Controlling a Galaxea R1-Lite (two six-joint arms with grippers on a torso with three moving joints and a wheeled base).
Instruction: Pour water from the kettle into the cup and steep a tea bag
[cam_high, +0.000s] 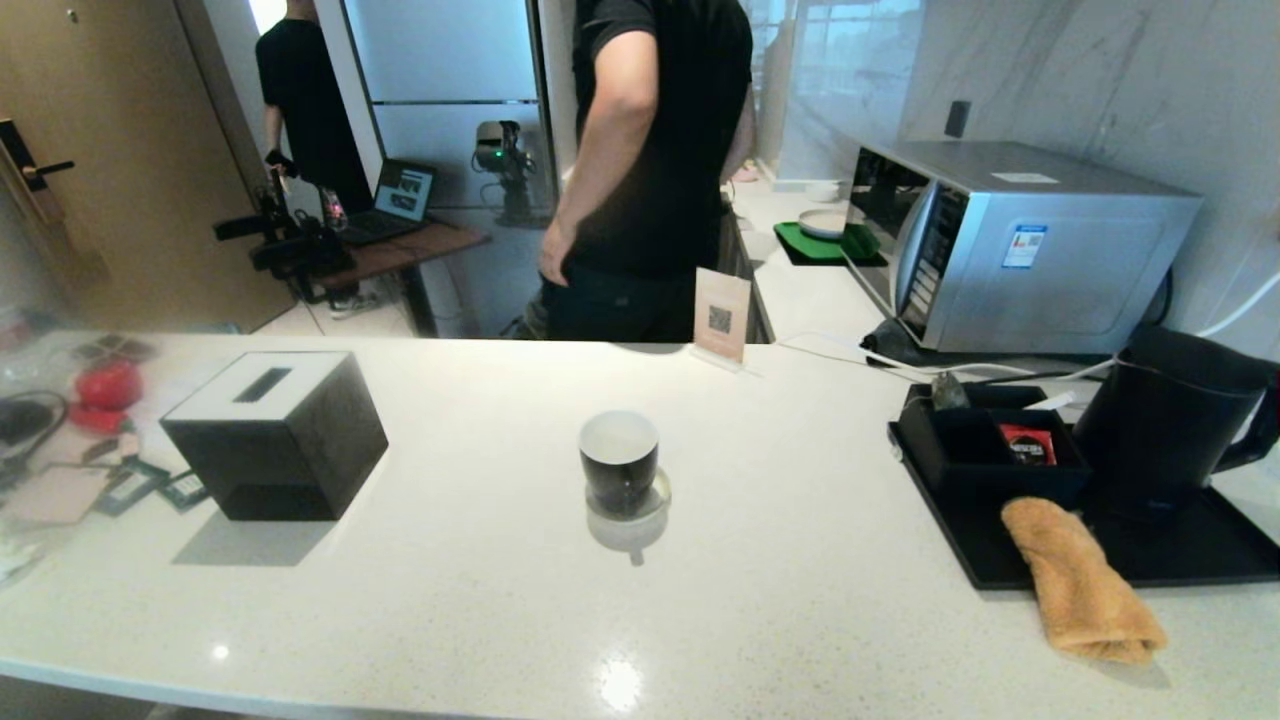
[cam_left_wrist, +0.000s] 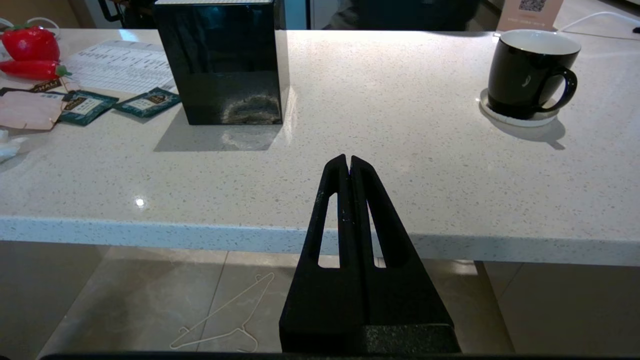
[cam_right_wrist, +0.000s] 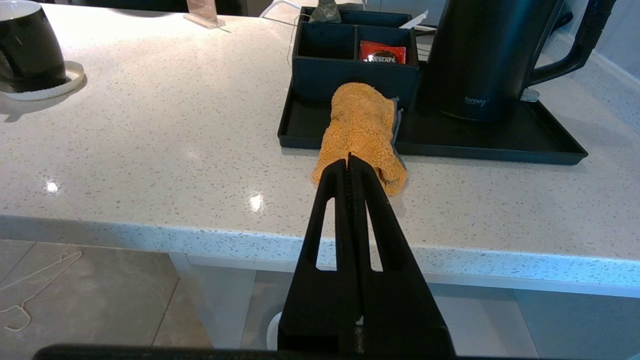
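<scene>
The black cup (cam_high: 619, 462), white inside, stands on a round coaster mid-counter; its handle shows in the left wrist view (cam_left_wrist: 530, 70). The tall black kettle (cam_high: 1165, 420) (cam_right_wrist: 480, 55) stands on a black tray (cam_high: 1190, 550) at the right. A grey-green tea bag (cam_high: 948, 392) (cam_right_wrist: 325, 12) sits in the rear compartment of a black organiser. No water is visible. My left gripper (cam_left_wrist: 348, 159) and right gripper (cam_right_wrist: 347, 159) are both shut and empty, hanging just before the counter's front edge; neither appears in the head view. The right one points at the cloth.
A black tissue box (cam_high: 275, 435) stands at the left with tea packets (cam_left_wrist: 85, 105) to its left. An orange cloth (cam_high: 1080, 580) overhangs the tray's front edge. A red packet (cam_high: 1027, 443) lies in the organiser. A microwave (cam_high: 1010, 250) and a person (cam_high: 650, 150) are behind.
</scene>
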